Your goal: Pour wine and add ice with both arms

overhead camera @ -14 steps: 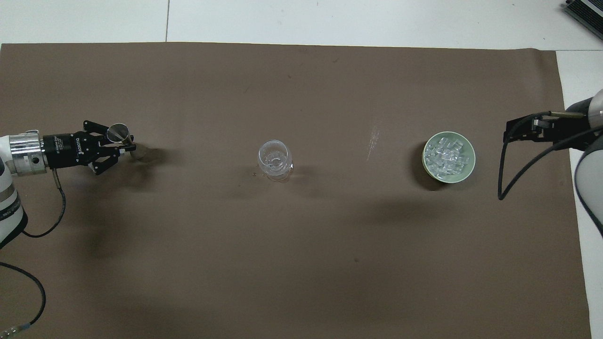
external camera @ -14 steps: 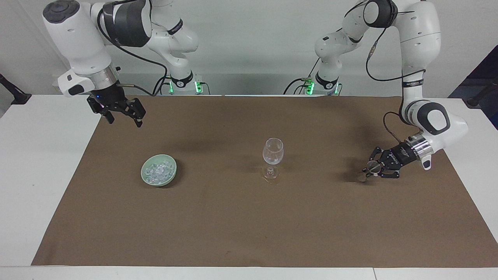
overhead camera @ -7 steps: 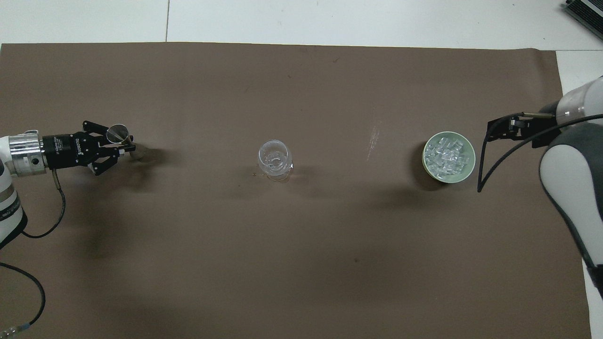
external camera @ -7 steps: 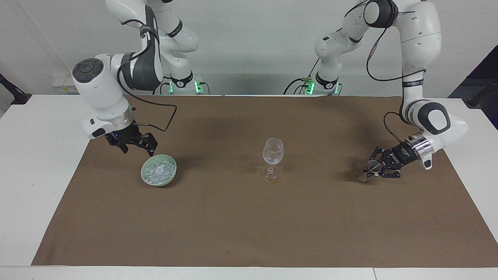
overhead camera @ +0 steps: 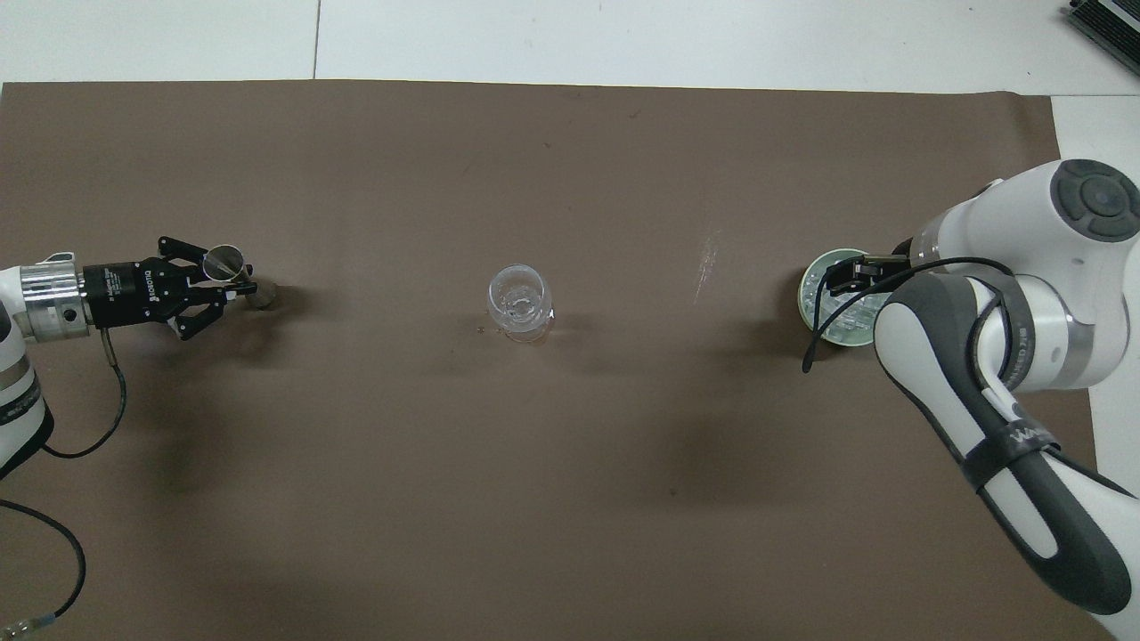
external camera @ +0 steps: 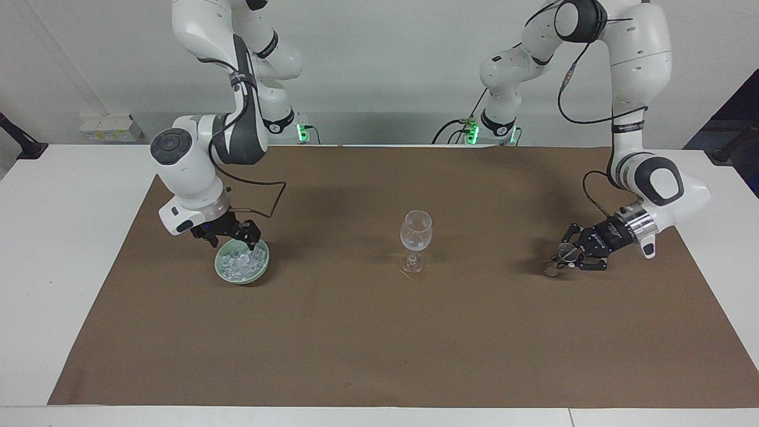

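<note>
Wine glass (external camera: pixel 416 231): stands upright at mid-table on the brown mat (external camera: pixel 379 332); bowl looks clear, with only a little content at the bottom, identity not discernible.
Ice (external camera: pixel 239 263): heaped in the green bowl (external camera: pixel 261 270), toward the right arm's end of the table, level with the glass; no chunk can be made out in the glass.
Right gripper (external camera: pixel 228 238): jaws spread wide, empty, low over the rim of the green bowl on the robots' side, directly above the ice.
Left gripper (external camera: pixel 566 256): clamped on a small metal cup (overhead camera: pixel 223 261), its mouth up, low over the mat toward the left arm's end.
Pouring: judged finished or not required again; cup is well apart from the glass.
Remaining: grasp ice, carry to glass, release.
</note>
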You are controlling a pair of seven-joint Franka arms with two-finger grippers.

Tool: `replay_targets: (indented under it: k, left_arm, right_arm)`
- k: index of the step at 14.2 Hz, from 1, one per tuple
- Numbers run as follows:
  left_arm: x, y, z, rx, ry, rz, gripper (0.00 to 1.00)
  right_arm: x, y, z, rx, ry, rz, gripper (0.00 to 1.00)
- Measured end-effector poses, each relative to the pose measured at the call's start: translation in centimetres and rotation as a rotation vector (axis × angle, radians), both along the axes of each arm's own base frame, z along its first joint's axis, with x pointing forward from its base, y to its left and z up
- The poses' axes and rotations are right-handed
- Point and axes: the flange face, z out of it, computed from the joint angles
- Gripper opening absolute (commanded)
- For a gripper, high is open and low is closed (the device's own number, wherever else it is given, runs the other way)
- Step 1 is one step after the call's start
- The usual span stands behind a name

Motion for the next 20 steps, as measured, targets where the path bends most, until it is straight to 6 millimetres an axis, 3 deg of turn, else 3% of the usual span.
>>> replay_targets:
  k: [1, 2, 5, 6, 8, 15, 18, 20]
  left_arm:
    - [-0.1, 0.0, -0.1, 0.000, 0.001, 0.000, 0.19]
    - [-0.1, 0.0, -0.1, 0.000, 0.001, 0.000, 0.28]
    - [-0.1, 0.1, -0.1, 0.001, 0.000, 0.000, 0.44]
    - [-0.1, 0.1, -0.1, 0.001, -0.001, -0.001, 0.58]
    - [-0.1, 0.1, -0.1, 0.004, -0.002, -0.003, 1.00]
    - [-0.1, 0.2, -0.1, 0.009, -0.007, -0.007, 1.00]
    - [0.0, 0.5, 0.7, 0.031, -0.021, -0.020, 1.00]
    - [0.1, 0.6, 2.8, 0.093, -0.050, -0.065, 1.00]
  right_arm:
    - [-0.1, 0.1, -0.4, 0.000, -0.012, 0.002, 0.99]
    - [-0.1, 0.1, -0.8, 0.001, -0.020, 0.002, 0.90]
    - [-0.3, 0.5, -2.0, 0.001, -0.014, 0.009, 0.81]
    - [-0.3, 0.8, -2.4, 0.002, -0.023, 0.014, 0.80]
    - [-0.3, 1.1, -3.0, 0.003, -0.046, 0.019, 0.80]
    - [0.1, 1.1, -3.8, 0.005, -0.092, 0.016, 0.62]
    - [0.0, 1.1, -3.9, 0.005, -0.089, 0.016, 0.31]
    - [0.0, 1.1, -3.9, 0.005, -0.087, 0.016, 0.12]
